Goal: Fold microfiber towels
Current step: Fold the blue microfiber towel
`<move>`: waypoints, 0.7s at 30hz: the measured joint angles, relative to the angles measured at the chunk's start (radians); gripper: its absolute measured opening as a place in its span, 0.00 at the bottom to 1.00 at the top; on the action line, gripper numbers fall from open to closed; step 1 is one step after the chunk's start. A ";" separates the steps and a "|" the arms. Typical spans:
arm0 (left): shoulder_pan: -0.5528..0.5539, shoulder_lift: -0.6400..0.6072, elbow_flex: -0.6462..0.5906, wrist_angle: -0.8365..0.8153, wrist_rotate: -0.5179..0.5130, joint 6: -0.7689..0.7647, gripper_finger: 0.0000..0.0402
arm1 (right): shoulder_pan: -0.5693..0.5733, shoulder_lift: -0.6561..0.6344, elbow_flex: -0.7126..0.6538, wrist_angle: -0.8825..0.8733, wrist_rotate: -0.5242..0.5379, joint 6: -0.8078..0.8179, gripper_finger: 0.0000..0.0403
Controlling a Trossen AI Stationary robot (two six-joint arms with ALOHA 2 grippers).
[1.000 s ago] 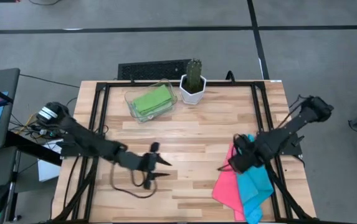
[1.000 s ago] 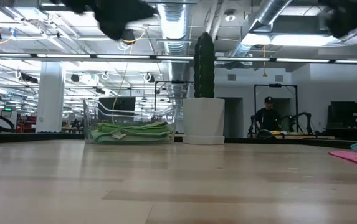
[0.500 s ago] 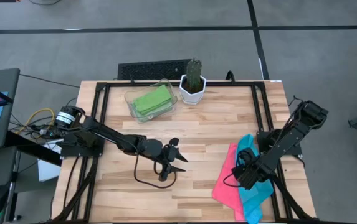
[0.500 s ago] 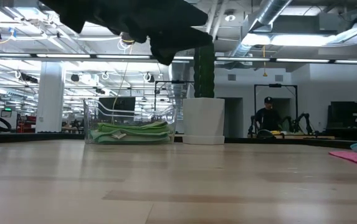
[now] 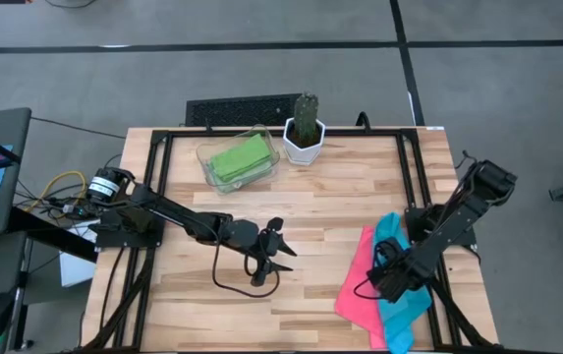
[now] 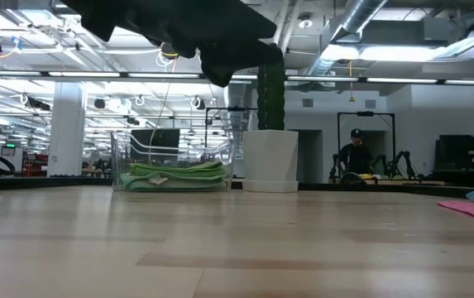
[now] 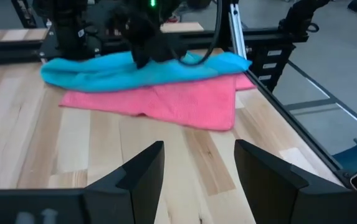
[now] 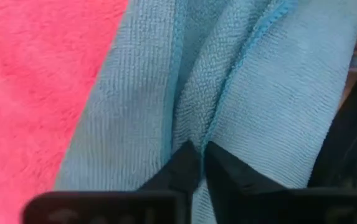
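Observation:
A cyan blue towel (image 5: 405,313) lies crumpled at the table's right near corner, partly over a hot pink towel (image 5: 356,287) that lies flat on the wood. My right gripper (image 5: 383,279) stands over them, pointing down, shut on the cyan towel (image 8: 134,112). My left gripper (image 5: 279,252) hovers open over the table's middle, facing both towels (image 7: 178,102), with nothing between its fingers (image 7: 147,174). Green towels (image 5: 239,157) lie folded in a clear tray at the far left. My right gripper pinches a raised fold of the cyan towel (image 8: 195,132) between its two fingertips (image 8: 183,160). It comes from above, pointing down. The rest of the towel lies slack on the pink towel and the table.
A white pot with a cactus (image 5: 304,133) stands at the far middle, beside the clear tray (image 5: 205,155). A black frame (image 5: 414,172) runs along the table's sides. Bare wood spreads between the two grippers. A person (image 6: 354,157) stands far off in the room.
My left gripper has swung from the near left toward the table's middle and has then kept still. My right gripper has sunk and gone toward the near edge, down onto the cyan towel.

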 joint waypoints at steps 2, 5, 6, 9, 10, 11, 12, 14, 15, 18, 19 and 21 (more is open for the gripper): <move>0.000 0.000 0.000 -0.009 -0.001 0.002 0.47 | 0.005 -0.016 0.015 -0.019 0.002 -0.001 0.06; 0.003 0.000 0.000 -0.006 -0.017 0.033 0.47 | 0.009 -0.046 0.059 -0.085 0.007 -0.016 0.03; 0.006 0.000 0.000 -0.001 -0.019 0.041 0.47 | 0.009 -0.056 0.075 -0.109 0.008 -0.017 0.04; 0.026 0.000 0.000 0.033 -0.010 0.056 0.47 | 0.008 -0.081 0.123 -0.167 0.037 -0.032 0.05; 0.037 0.000 0.000 0.040 0.001 0.064 0.47 | 0.008 -0.085 0.137 -0.170 0.056 -0.054 0.05; 0.050 0.000 0.000 0.046 0.012 0.073 0.47 | 0.008 -0.087 0.151 -0.167 0.073 -0.082 0.04; 0.066 0.000 0.000 0.054 0.029 0.081 0.47 | 0.008 -0.088 0.168 -0.164 0.088 -0.105 0.03; 0.103 0.000 0.006 0.062 0.069 0.087 0.47 | 0.008 -0.084 0.196 -0.159 0.107 -0.144 0.02; 0.123 0.000 0.016 0.061 0.100 0.087 0.47 | 0.008 -0.079 0.204 -0.146 0.107 -0.164 0.02; 0.178 0.001 0.052 0.067 0.209 0.088 0.47 | 0.011 -0.050 0.209 -0.067 0.106 -0.228 0.04; 0.191 0.012 0.067 0.069 0.238 0.094 0.47 | 0.017 -0.036 0.209 -0.040 0.107 -0.253 0.05; 0.207 0.037 0.097 0.054 0.283 0.116 0.47 | 0.031 -0.009 0.209 0.004 0.105 -0.297 0.05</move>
